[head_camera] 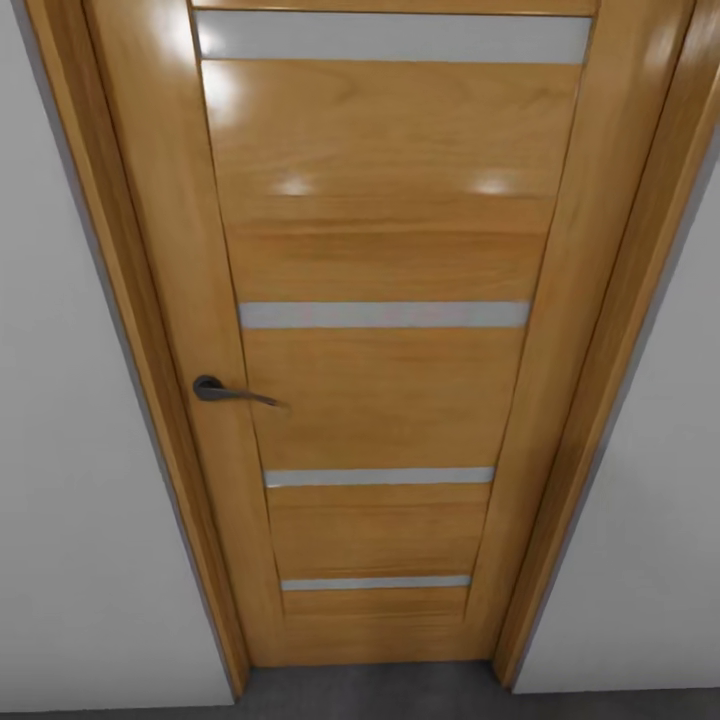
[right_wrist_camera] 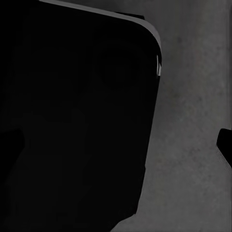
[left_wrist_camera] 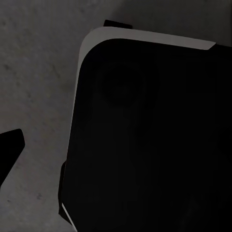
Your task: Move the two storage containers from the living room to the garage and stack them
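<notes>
The two storage containers are out of view. My left gripper (left_wrist_camera: 116, 150) hangs above dark grey, rough floor (left_wrist_camera: 38, 87). One dark fingertip (left_wrist_camera: 9, 147) sits at the frame's edge and the other is lost against the robot's black base (left_wrist_camera: 145, 145). My right gripper (right_wrist_camera: 116, 145) hangs the same way, one fingertip (right_wrist_camera: 225, 145) far out at the edge over the floor (right_wrist_camera: 193, 96). Both sets of fingers stand wide apart with nothing between them.
A closed honey-coloured wooden door (head_camera: 385, 390) with frosted horizontal strips stands straight ahead in the head view. Its dark lever handle (head_camera: 225, 391) is on the left side. White walls (head_camera: 70, 480) flank the frame. A strip of dark grey floor (head_camera: 370, 690) runs along the door's foot.
</notes>
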Controlling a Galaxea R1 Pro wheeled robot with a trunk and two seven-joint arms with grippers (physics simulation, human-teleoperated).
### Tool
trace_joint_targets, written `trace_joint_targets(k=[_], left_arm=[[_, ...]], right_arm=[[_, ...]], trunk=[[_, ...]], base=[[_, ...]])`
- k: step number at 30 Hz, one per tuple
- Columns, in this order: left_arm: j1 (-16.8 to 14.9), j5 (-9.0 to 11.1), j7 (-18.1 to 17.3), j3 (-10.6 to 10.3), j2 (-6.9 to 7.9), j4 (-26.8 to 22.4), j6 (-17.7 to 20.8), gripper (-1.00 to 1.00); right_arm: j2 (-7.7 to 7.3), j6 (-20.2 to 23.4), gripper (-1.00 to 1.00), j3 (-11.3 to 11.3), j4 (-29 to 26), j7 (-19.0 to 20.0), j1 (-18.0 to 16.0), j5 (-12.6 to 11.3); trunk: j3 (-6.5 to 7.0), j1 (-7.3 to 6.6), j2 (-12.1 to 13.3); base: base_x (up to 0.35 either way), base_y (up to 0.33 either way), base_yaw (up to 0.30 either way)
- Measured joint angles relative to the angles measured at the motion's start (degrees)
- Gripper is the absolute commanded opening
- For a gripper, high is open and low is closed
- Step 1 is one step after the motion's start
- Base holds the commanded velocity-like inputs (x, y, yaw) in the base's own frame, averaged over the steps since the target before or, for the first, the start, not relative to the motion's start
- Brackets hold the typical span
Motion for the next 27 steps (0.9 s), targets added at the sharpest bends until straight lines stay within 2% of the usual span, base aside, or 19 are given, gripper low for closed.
trace_joint_targets(k=[9, 21, 27], left_arm=[[0.0, 0.0, 0.0, 0.0, 0.00, 0.0, 0.0, 1.00], [0.0, 0.0, 0.1, 0.0, 0.00, 0.0, 0.0, 1.00], [0.0, 0.0, 0.1, 0.1, 0.00, 0.0, 0.0, 1.00]], right_arm=[[0.00, 0.3, 1.00, -0.1, 0.0, 0.0, 0.0, 0.0], [0.00, 0.0, 1.00, 0.0, 0.0, 0.0, 0.0, -0.1], [0.00, 0.1, 1.00, 0.0, 0.0, 0.0, 0.0, -0.1]], trunk=[[0.00, 0.01, 0.0], [0.00, 0.02, 0.0], [0.00, 0.02, 0.0]], base=[[0.166, -0.065, 0.000], [0.018, -0.007, 0.000], [0.001, -0.119, 0.000]])
